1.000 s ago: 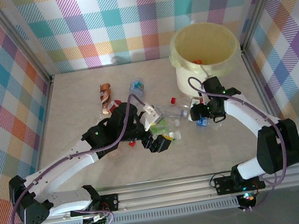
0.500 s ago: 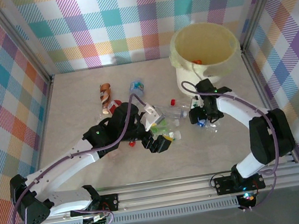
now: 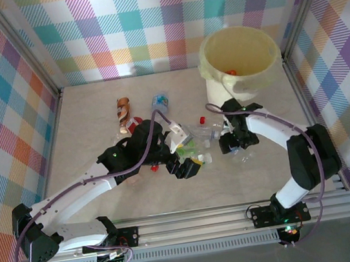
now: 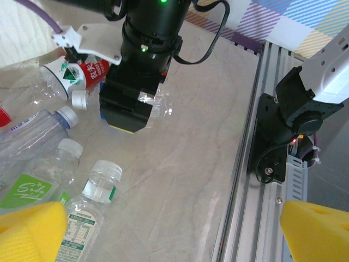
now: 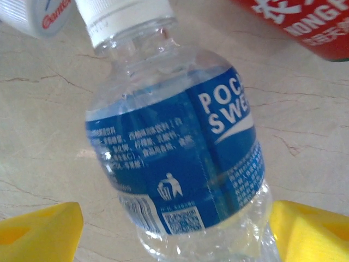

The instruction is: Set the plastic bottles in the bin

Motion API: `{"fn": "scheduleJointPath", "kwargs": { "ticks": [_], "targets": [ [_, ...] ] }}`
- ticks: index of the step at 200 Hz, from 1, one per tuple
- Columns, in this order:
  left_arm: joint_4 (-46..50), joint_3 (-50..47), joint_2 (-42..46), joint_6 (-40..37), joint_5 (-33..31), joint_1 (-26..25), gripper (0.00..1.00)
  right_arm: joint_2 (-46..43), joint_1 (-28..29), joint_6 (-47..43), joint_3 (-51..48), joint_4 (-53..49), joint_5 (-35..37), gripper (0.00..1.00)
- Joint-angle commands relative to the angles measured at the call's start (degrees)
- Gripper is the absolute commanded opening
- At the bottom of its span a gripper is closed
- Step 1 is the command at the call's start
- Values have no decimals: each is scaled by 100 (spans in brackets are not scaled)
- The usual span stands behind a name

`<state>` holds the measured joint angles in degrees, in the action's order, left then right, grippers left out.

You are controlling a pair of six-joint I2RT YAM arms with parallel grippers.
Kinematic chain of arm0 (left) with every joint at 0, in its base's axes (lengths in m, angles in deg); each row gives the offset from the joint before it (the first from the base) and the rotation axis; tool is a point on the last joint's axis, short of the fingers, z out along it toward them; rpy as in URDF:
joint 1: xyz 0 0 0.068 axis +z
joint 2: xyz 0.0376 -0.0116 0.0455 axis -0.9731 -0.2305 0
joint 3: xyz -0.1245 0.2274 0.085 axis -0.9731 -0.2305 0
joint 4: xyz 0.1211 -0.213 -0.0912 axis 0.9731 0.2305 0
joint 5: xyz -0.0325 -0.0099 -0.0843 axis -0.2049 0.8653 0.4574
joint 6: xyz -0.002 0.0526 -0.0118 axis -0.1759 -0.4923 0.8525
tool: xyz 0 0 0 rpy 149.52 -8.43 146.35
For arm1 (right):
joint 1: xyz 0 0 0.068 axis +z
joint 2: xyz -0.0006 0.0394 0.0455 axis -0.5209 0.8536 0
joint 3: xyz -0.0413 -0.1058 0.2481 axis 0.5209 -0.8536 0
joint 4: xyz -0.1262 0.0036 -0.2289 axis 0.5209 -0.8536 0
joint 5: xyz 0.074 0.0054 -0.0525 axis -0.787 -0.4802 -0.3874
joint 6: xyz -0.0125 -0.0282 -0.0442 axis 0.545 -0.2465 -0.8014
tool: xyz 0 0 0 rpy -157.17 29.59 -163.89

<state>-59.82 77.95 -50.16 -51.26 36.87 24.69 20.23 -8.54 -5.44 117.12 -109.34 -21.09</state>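
A clear plastic bottle with a blue label and a white cap lies on the table between the yellow fingers of my right gripper. The jaws stand wide, with a gap on the left side. In the top view this gripper hovers low, in front of the bin. More plastic bottles lie in a cluster between the arms. My left gripper is open over bare table, beside a clear white-capped bottle and a green-labelled one.
A brown bottle and a blue-topped one lie further back left. A red-labelled bottle lies just beyond the blue one. Something orange sits inside the bin. The metal rail runs along the near edge.
My right gripper has moved a little nearer, down over the blue-labelled bottle. The left arm has hardly moved.
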Motion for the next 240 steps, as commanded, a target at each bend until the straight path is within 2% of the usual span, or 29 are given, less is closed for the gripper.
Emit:
{"fn": "scheduleJointPath", "kwargs": {
  "ticks": [1, 80, 136, 171, 220, 240],
  "targets": [
    [55, 188, 20, -53, -28, -22, 100, 198, 101, 112, 39, 46, -25, 87],
    [81, 194, 6, -62, -102, -36, 100, 705, 176, 158, -60, 386, -116, 78],
    [77, 194, -5, -62, -128, -40, 100, 658, 236, 216, -85, 417, -46, 65],
    [33, 173, 30, -44, -152, -40, 100, 149, 259, 272, -170, 420, -25, 64],
    [-386, -76, 322, 272, -663, 2, 100, -1144, 281, 172, -168, 490, -530, 64],
    [-459, -107, 449, 326, -680, 82, 100, -1577, 285, 157, 20, 382, -683, 64]
  ]
}}
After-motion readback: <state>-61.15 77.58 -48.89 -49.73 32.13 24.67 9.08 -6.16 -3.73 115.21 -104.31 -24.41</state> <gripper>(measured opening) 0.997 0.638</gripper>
